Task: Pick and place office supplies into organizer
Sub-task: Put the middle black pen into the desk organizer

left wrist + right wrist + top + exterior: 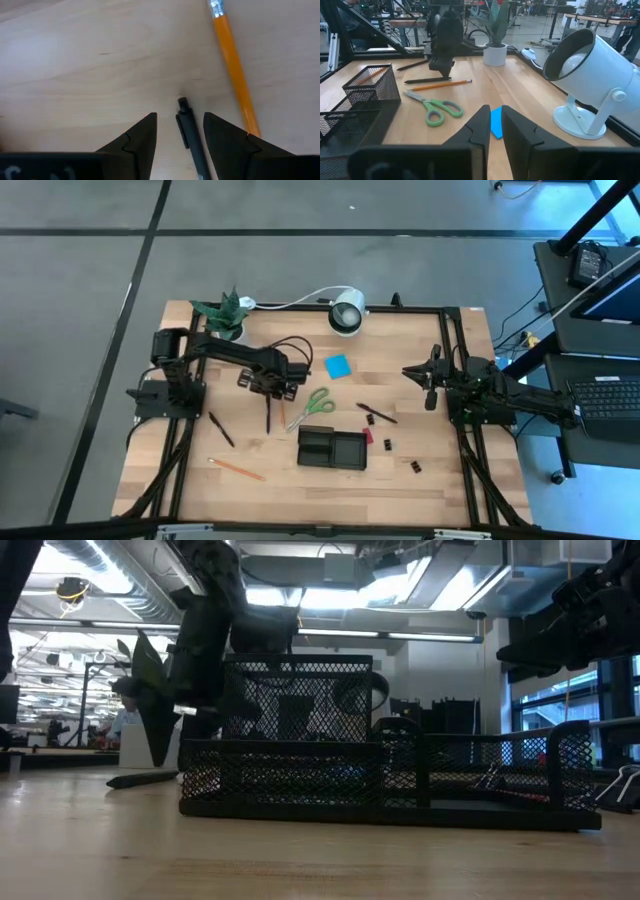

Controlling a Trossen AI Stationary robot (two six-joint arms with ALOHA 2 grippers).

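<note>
My left gripper [269,392] is open and points down over a black pen [190,135]. Its two fingers stand on either side of the pen's end [183,103] without touching it. The pen [268,416] lies on the table beside an orange pencil [234,67] and the green-handled scissors [312,406]. The blue sticky-note pad [337,366] lies farther back. The black mesh organizer [332,448] stands near the table's front. My right gripper [410,371] is slightly open and empty above the table's right side, pointing toward the pad [496,121].
Another pen [222,430] and pencil [237,470] lie at the front left. A third pen [376,413], a red piece [368,436] and small black clips [388,444] lie right of the organizer. A potted plant [225,313] and a white lamp [347,312] stand at the far edge.
</note>
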